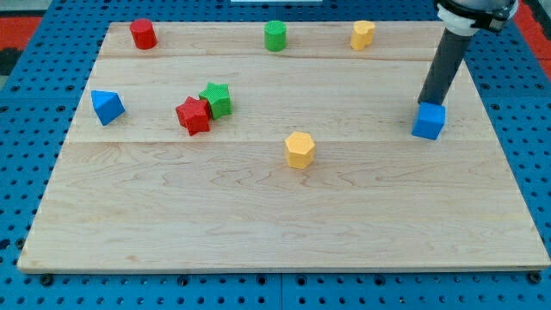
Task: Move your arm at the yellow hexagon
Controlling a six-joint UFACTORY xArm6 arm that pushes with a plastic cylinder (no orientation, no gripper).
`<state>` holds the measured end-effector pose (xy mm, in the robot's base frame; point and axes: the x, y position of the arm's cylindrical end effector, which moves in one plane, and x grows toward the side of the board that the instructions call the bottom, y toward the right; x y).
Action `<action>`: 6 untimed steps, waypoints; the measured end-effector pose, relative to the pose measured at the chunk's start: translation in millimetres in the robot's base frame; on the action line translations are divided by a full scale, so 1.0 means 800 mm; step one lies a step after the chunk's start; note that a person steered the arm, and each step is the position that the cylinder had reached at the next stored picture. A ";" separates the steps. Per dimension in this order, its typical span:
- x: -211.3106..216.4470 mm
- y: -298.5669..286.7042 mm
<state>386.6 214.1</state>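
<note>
Rod end: my tip (424, 104) touches the blue plastic cube (429, 121) at the wooden bench's (258, 215) right; no gripper exists. The yellow plastic hexagon (300, 149) sits mid-bench, well apart to the view's left.

The pale wooden worktop (258, 224) carries eight small blocks. Along its 12 o'clock edge stand a red cylinder (143, 34), a green cylinder (275, 36) and a yellow block (362, 34). At 9 o'clock lies a blue block (108, 107). Nearer the centre, toward 10 o'clock, a red star (194, 115) touches a green star (216, 100). The yellow hexagon (300, 149) sits near the centre. At 3 o'clock rests a blue cube (429, 120).
</note>
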 end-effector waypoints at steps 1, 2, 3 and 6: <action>-0.009 -0.018; -0.027 -0.087; -0.027 -0.147; 0.028 -0.217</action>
